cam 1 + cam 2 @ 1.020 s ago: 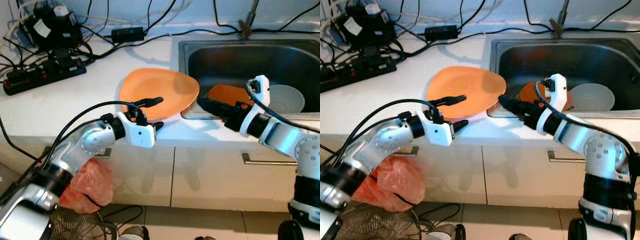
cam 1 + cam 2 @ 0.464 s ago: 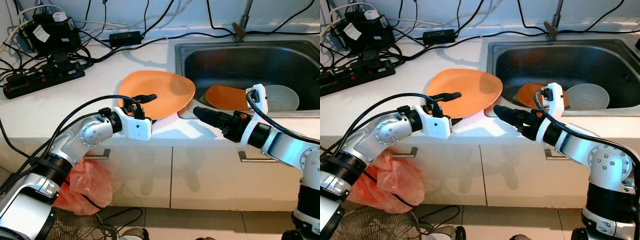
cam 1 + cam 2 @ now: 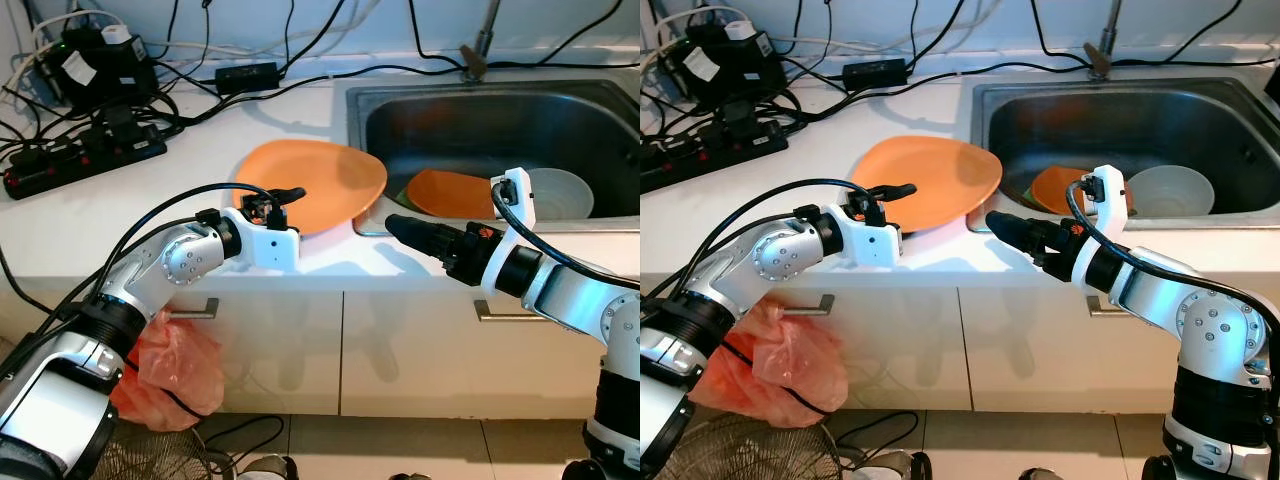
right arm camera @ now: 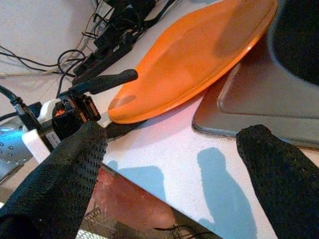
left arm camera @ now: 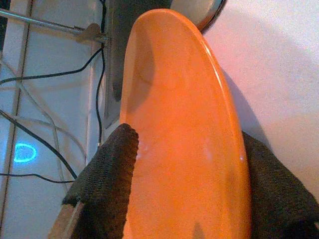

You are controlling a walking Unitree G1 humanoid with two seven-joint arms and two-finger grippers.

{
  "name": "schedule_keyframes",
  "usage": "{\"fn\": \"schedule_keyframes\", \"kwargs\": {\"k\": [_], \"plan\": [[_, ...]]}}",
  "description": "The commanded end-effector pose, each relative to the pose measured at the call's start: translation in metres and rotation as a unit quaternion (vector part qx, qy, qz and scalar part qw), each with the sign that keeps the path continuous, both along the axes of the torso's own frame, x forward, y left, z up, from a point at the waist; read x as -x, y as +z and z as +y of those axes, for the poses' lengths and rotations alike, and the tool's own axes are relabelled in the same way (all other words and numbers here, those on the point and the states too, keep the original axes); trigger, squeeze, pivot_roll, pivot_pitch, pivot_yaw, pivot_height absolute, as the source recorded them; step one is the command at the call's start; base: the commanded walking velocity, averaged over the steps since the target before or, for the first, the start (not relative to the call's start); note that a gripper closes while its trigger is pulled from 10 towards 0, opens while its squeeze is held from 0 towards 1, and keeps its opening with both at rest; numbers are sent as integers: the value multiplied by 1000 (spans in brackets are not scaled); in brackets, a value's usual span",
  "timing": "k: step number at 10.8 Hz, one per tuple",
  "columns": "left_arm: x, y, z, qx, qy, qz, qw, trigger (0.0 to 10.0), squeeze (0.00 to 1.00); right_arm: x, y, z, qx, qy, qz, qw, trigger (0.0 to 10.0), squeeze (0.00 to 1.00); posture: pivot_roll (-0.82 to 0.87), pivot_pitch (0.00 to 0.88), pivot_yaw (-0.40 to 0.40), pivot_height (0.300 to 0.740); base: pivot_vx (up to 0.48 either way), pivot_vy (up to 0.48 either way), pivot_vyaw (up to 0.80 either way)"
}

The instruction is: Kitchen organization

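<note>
An orange plate (image 3: 315,183) lies on the white counter (image 3: 150,215), its right edge overhanging the sink's rim. My left gripper (image 3: 288,215) is open and straddles the plate's near rim: the upper finger (image 3: 285,192) hovers just above the plate, the lower one is hidden beneath it. In the left wrist view the plate (image 5: 184,129) runs between both fingers (image 5: 107,184). My right gripper (image 3: 397,224) is open over the counter in front of the sink, just right of the plate and clear of it. A second orange plate (image 3: 450,192) and a white bowl (image 3: 560,192) sit in the sink (image 3: 480,120).
A black power strip (image 3: 85,160), adapters and tangled cables crowd the counter's back left. The faucet (image 3: 482,45) stands behind the sink. A red plastic bag (image 3: 175,365) hangs below the counter by the cupboard doors.
My left gripper has slid forward onto the plate's rim, its lower finger now under the plate. My right gripper pulled back from the sink's edge toward the counter front.
</note>
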State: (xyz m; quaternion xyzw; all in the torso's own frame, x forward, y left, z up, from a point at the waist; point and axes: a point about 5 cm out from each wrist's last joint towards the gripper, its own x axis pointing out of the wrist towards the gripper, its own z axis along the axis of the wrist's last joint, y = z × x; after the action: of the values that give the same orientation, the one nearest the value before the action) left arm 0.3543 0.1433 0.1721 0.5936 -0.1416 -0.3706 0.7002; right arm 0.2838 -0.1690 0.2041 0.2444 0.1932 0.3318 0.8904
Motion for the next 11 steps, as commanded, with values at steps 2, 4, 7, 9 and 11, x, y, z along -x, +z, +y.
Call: {"fn": "schedule_keyframes", "kwargs": {"k": [2,4,7,9,11], "plan": [[0,-23,10,-42,31,42,998,0,0,2,4,3,-3,8,-8,1000,10000,0,74,101,80,740,0,0,0],[-1,-23,9,-39,30,40,998,0,0,1,5,4,-3,7,-9,1000,10000,0,74,101,80,740,0,0,0],[-1,-22,8,-34,28,27,999,0,0,0,4,5,-5,7,-7,1000,10000,0,74,102,79,740,0,0,0],[-2,-20,8,-30,29,5,999,0,0,-1,3,5,-4,6,-6,1000,10000,0,74,102,77,740,0,0,0],[-4,-16,7,-21,32,-17,999,0,0,-1,2,4,-1,6,-4,1000,10000,780,74,102,76,740,0,0,0]]}}
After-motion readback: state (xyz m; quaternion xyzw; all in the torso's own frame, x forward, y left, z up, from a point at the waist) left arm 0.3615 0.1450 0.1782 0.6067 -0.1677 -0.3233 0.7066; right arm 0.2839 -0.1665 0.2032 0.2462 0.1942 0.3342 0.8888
